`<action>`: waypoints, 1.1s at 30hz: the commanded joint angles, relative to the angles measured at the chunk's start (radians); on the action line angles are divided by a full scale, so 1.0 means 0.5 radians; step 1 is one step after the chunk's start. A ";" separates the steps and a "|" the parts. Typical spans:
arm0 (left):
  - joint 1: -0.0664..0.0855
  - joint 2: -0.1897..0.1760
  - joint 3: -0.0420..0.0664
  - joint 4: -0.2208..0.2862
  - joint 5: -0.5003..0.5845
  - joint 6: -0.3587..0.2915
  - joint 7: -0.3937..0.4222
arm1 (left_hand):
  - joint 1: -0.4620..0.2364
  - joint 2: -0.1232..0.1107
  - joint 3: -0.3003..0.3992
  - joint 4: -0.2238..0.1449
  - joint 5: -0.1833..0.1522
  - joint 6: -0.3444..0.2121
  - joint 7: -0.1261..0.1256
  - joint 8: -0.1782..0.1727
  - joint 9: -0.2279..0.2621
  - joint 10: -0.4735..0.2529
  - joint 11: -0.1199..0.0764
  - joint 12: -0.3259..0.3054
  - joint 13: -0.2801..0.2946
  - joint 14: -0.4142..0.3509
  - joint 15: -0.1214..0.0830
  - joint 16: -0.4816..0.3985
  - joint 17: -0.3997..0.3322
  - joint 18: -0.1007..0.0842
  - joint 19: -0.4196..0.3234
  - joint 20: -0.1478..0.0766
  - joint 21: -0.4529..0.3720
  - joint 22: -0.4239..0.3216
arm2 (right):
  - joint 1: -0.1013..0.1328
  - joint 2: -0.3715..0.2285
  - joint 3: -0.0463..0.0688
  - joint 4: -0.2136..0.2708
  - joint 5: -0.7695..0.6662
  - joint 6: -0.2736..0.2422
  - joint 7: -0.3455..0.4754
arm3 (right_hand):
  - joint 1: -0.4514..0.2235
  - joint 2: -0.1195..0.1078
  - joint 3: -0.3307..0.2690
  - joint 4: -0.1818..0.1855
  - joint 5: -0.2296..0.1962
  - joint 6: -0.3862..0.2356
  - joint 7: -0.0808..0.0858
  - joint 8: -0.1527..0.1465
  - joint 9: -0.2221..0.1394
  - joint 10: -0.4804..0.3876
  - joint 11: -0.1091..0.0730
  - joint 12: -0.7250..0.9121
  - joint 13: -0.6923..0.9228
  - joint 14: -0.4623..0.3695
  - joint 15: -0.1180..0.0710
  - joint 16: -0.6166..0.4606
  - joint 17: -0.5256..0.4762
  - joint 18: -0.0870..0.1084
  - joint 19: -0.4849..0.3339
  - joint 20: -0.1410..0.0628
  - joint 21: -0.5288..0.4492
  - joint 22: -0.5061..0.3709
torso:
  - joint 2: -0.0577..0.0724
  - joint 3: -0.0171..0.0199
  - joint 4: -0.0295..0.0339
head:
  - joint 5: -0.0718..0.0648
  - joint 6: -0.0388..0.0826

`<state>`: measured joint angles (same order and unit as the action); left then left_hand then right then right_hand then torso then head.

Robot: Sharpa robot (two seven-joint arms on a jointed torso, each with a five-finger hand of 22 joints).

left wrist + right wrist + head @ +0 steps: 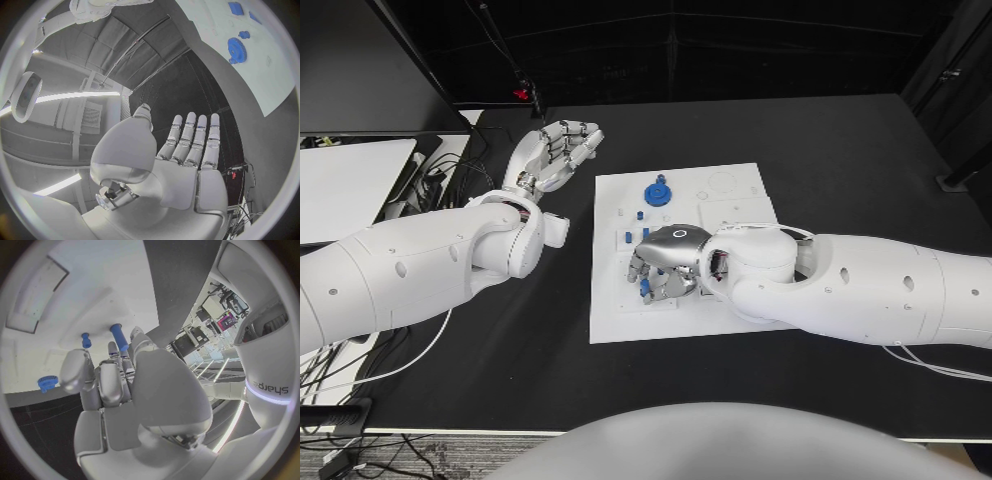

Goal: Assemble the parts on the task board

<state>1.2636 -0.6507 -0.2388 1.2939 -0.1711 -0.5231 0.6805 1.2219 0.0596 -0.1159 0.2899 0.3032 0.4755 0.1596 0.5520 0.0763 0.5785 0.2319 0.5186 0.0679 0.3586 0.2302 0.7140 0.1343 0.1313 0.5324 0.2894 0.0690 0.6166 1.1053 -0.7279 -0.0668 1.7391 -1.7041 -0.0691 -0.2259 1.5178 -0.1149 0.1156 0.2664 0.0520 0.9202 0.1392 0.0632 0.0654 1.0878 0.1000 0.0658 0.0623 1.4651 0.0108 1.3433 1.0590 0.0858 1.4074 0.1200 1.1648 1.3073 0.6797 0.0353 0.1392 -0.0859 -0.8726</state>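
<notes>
The left hand (560,150) lies open, fingers spread, holding nothing, beside the task board (733,190). The right hand (664,265) rests over the board's near part among small blue parts (119,336); whether it grips one cannot be told. A blue gear (658,190) sits farther back on the board.

Bulky white arm shells end in silver hands with segmented fingers (195,142).
</notes>
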 commanded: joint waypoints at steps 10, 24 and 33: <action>0.003 0.004 0.002 0.006 0.003 0.016 0.259 | 0.009 0.022 -0.013 0.003 0.013 -0.015 0.233 0.010 -0.004 -0.014 0.005 0.011 -0.003 -0.008 -0.004 0.011 -0.006 -0.020 0.016 0.000 0.010 -0.005 | 0.003 -0.160 0.001 0.060 0.448 -0.863 0.388 | -0.078 0.050 -0.044 0.006 0.004 -0.048 0.080 0.028 0.013 -0.072 0.027 0.042 0.010 0.023 0.025 -0.046 -0.073 0.033 -0.025 0.007 -0.095 0.084 | -0.002 -0.0044 0.001 | -0.019 0.000; 0.003 0.028 0.002 -0.008 0.003 0.029 0.257 | 0.011 0.025 -0.021 0.003 0.014 -0.032 0.236 0.010 -0.009 -0.024 0.008 0.014 -0.004 -0.012 -0.003 0.015 -0.015 -0.021 0.015 0.000 0.009 -0.009 | 0.038 -0.549 0.003 0.162 1.758 -1.041 0.840 | -0.335 0.080 -0.188 0.016 0.309 -0.098 0.039 0.029 0.010 0.159 -0.044 0.411 0.161 -0.447 -0.003 -0.577 -0.892 0.186 -0.581 0.001 -1.028 -0.341 | -0.019 -0.0285 -0.021 | -0.080 0.000; 0.003 0.034 0.002 -0.010 0.003 0.037 0.252 | 0.012 0.026 -0.022 0.003 0.015 -0.034 0.237 0.010 -0.009 -0.025 0.008 0.015 -0.004 -0.013 -0.003 0.016 -0.017 -0.021 0.014 0.000 0.009 -0.009 | 0.041 -0.775 0.002 0.161 1.787 -0.952 0.681 | -0.653 0.230 -0.475 -0.058 0.480 -0.264 -0.008 0.236 0.047 0.593 -0.087 2.869 2.702 -0.410 0.004 0.123 0.077 0.170 -0.849 -0.013 -1.119 -0.199 | -0.029 -0.0394 -0.024 | -0.165 0.000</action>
<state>1.2636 -0.6359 -0.2388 1.2887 -0.1709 -0.5152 0.6806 1.2259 0.0635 -0.1208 0.2896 0.3071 0.4663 0.1578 0.5520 0.0726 0.5750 0.2355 0.5220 0.0669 0.3586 0.2303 0.7180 0.1272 0.1313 0.5324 0.2893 0.0690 0.6134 1.1238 -1.1070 -0.0660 1.8174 -0.8550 -0.5591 0.1414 1.2158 -0.0131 -0.1054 0.2393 0.2820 0.7990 0.1366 0.1656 0.0861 1.3184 0.0491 1.4122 1.2456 1.2157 0.0144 1.3452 0.9931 0.1714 0.9894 0.1096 0.5963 1.1924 0.6682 0.0185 0.1266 -0.1564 -0.8726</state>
